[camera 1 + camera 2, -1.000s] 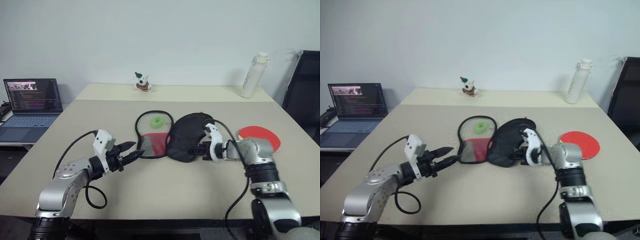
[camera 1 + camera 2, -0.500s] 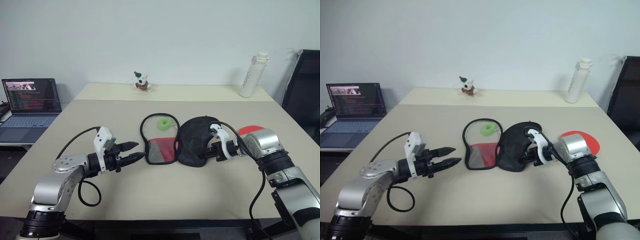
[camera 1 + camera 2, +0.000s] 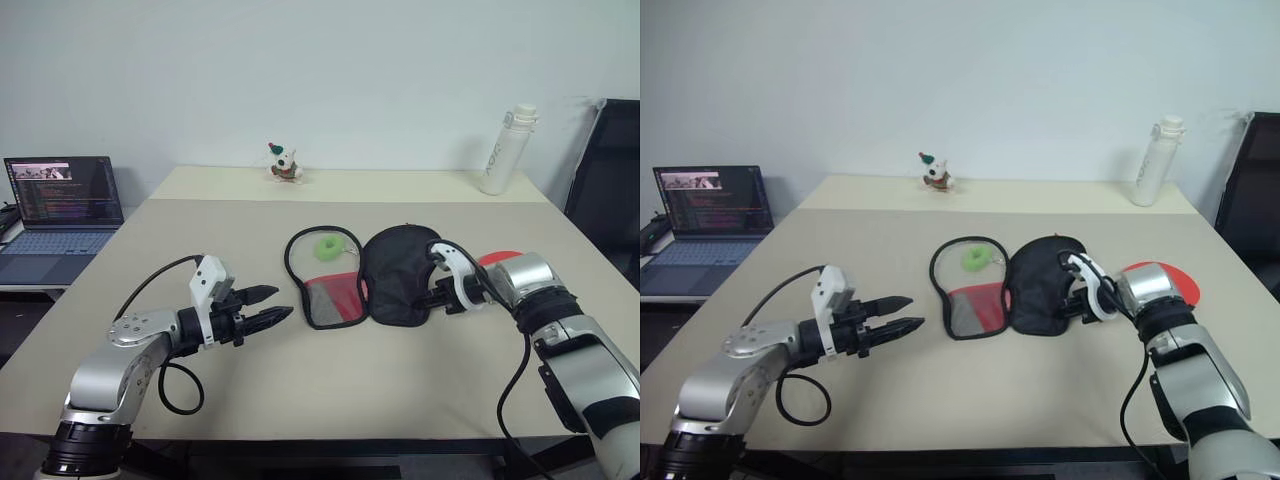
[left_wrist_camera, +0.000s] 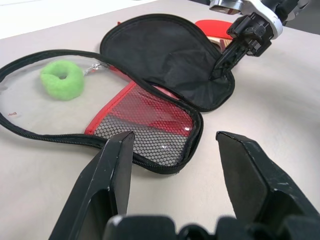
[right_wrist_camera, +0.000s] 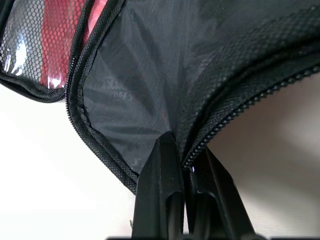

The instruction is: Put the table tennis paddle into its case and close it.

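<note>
My right pincer was clenched on the near rim of the limp case, mid-desk. Left pincer hung released. Paddle lay far right; stiff, best gripped by handle.

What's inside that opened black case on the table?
The case lies spread open. A small green ring sits in its clear half, above a red mesh pocket. The other half shows bare black lining. What the pocket holds cannot be seen. The paddle lies outside.
</note>
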Controlling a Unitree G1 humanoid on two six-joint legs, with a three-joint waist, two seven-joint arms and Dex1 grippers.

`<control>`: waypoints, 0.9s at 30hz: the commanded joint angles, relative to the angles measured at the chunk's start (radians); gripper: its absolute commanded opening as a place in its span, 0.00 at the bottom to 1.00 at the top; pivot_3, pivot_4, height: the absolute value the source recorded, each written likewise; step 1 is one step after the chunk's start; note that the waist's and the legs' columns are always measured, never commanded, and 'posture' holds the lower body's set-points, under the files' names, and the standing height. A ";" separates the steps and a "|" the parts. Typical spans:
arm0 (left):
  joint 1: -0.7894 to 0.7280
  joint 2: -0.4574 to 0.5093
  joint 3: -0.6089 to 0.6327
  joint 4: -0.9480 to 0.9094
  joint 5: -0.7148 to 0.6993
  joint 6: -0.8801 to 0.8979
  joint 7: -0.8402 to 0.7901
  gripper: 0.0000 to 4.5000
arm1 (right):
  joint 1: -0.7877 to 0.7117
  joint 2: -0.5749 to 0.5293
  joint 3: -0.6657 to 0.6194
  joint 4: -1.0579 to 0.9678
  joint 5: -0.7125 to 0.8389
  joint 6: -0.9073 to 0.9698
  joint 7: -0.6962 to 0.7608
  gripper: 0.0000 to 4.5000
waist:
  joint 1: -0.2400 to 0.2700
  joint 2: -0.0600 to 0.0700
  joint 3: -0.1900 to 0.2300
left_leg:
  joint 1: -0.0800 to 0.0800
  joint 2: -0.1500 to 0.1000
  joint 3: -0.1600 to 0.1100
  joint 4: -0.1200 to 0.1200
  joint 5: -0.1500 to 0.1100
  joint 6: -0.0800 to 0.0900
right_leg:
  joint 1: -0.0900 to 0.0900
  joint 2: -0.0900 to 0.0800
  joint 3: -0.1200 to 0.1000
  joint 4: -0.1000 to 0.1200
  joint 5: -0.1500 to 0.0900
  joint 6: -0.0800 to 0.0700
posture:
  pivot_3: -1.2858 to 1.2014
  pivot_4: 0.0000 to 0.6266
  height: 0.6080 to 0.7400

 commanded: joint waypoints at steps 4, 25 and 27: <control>-0.024 -0.006 -0.016 0.004 0.010 -0.038 -0.003 0.63 | -0.004 -0.021 -0.073 -0.027 -0.024 -0.004 -0.033 0.29 | 0.000 0.000 0.000 | 0.000 0.000 0.000 0.000 0.000 0.000 | 0.000 0.000 0.000 0.000 0.000 0.000 | 0.52 0.24 1.00; -0.053 -0.018 -0.057 0.067 0.026 -0.095 -0.039 0.63 | 0.276 0.128 -0.643 -0.705 -0.063 0.262 -0.738 0.99 | 0.000 0.000 0.000 | 0.000 0.000 0.000 0.000 0.002 -0.004 | 0.000 0.000 0.001 0.001 0.000 0.000 | 0.52 0.24 1.00; -0.070 -0.019 -0.066 0.082 0.028 -0.101 -0.051 0.63 | 0.317 0.233 -0.699 -0.826 -0.090 0.286 -0.852 0.99 | -0.001 0.000 0.000 | 0.000 0.000 0.000 0.000 0.002 -0.004 | 0.000 0.000 0.001 0.001 0.000 0.000 | 0.52 0.24 1.00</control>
